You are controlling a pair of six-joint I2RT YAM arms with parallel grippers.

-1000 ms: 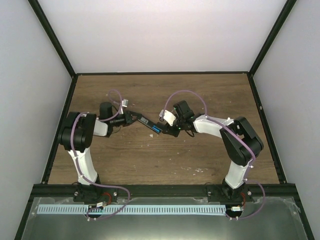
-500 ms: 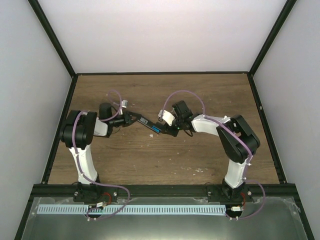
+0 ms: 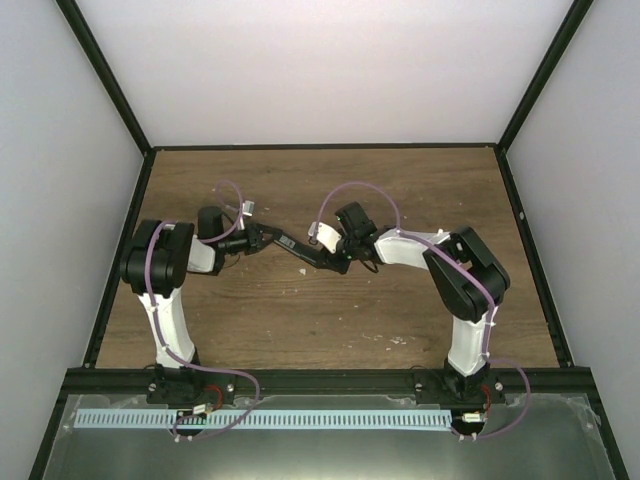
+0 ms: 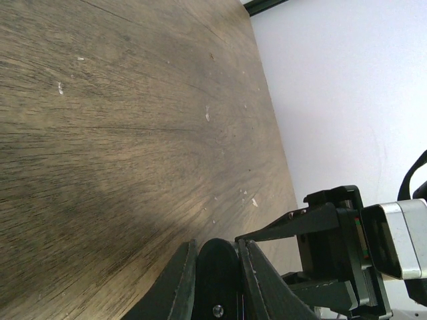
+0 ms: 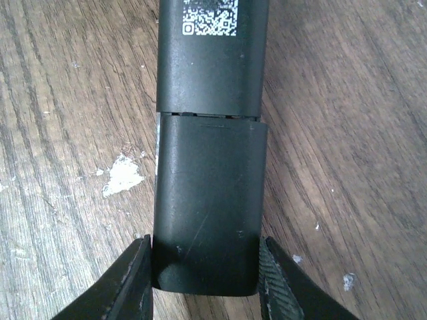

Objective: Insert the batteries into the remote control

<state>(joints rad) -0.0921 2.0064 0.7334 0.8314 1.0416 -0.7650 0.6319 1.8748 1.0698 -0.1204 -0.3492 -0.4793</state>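
Observation:
The slim black remote control point(image 3: 296, 246) hangs above the wooden table between both arms. My left gripper point(image 3: 262, 237) is shut on its left end, and the left wrist view shows that rounded end point(image 4: 219, 275) pinched between the jaws. My right gripper point(image 5: 203, 270) is shut on the short black cover piece point(image 5: 208, 200). The cover sits against the back of the remote control point(image 5: 212, 60), with only a thin seam between them. The batteries are hidden. In the top view my right gripper point(image 3: 330, 261) is at the remote's right end.
Pale specks of debris point(image 5: 122, 175) dot the wooden table point(image 3: 330, 310) under the remote. A black frame point(image 3: 325, 147) edges the table, with white walls beyond. My right gripper's fingers point(image 4: 313, 223) reach into the left wrist view.
My right gripper has moved left toward the left gripper. The blue that showed at the remote's right end in the top view is now covered. The left arm has stayed put.

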